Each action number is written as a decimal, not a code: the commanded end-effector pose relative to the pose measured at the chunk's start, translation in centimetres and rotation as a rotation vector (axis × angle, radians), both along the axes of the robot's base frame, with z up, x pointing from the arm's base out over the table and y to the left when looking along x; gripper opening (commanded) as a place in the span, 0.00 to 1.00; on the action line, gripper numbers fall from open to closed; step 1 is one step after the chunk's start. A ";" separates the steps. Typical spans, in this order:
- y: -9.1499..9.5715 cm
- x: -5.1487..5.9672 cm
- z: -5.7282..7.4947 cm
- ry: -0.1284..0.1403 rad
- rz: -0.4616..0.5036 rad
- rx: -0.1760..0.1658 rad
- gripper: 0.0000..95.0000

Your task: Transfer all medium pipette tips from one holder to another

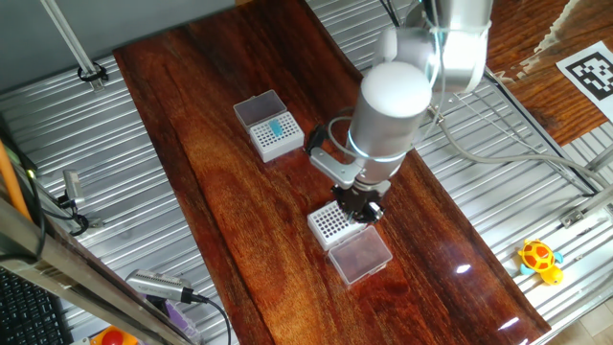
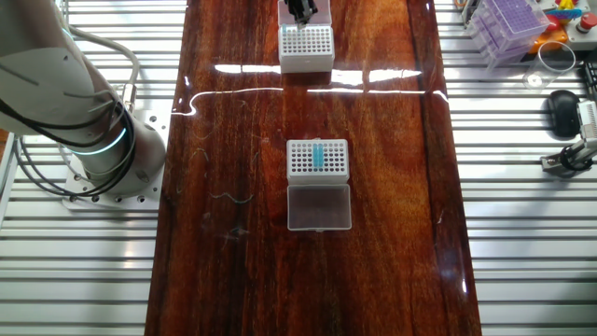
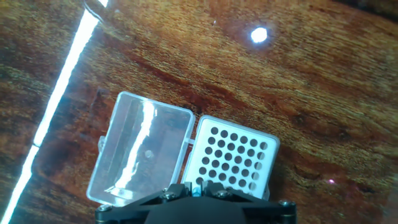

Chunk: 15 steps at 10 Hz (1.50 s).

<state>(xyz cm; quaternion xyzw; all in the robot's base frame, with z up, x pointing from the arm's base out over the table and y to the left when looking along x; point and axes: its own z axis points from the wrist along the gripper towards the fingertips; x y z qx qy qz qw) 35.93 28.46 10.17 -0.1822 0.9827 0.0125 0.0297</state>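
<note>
A: While we read one fixed view from left to right, we note first the source rack (image 1: pixel 272 127), its lid open behind it, with the medium pipette tips (image 1: pixel 278 126) standing as a short teal column in its hole grid. To the right, well apart, lies the destination rack (image 1: pixel 330 224) with its clear lid (image 1: pixel 360 256) hinged open beside it, and the gripper (image 1: pixel 361 205) directly above that rack's edge.

B: Do we hold a tip?

A: We cannot tell. In the hand view the fingers are cut off at the bottom edge; a faint teal speck shows there, too small to confirm. The fingers are nearly closed.

B: Which step is in hand, then?

A: We judge it to be work at the destination rack, whose visible holes all appear empty. If a tip is carried, the next move calls for alignment over one hole and a vertical descent. If not, we return to the source rack for a tip.
</note>
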 end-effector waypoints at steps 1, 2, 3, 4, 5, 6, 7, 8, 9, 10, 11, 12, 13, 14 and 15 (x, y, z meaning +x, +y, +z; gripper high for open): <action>-0.1 -0.2 1.6 0.003 0.003 0.001 0.00; -0.2 -0.3 2.6 0.004 0.004 0.003 0.00; -0.2 -0.4 2.9 0.005 0.004 0.003 0.00; -0.3 -0.5 4.2 0.009 0.005 0.006 0.00; -0.7 -0.5 5.4 0.014 0.017 0.005 0.00; -1.3 -0.4 5.9 0.015 0.035 0.004 0.00; -3.0 0.1 6.7 0.023 0.067 0.000 0.00; -3.7 0.3 6.9 0.026 0.081 0.001 0.00; -5.5 0.8 7.3 0.039 0.120 0.002 0.00; -5.5 0.8 7.3 0.046 0.134 0.002 0.00; -5.5 0.8 7.3 0.047 0.131 0.003 0.00; -5.5 0.8 7.3 0.047 0.104 -0.002 0.00; -5.5 0.8 7.3 0.047 0.085 -0.005 0.00; -5.5 0.8 7.3 0.044 0.052 -0.009 0.00; -4.6 0.1 7.0 0.041 0.033 -0.010 0.00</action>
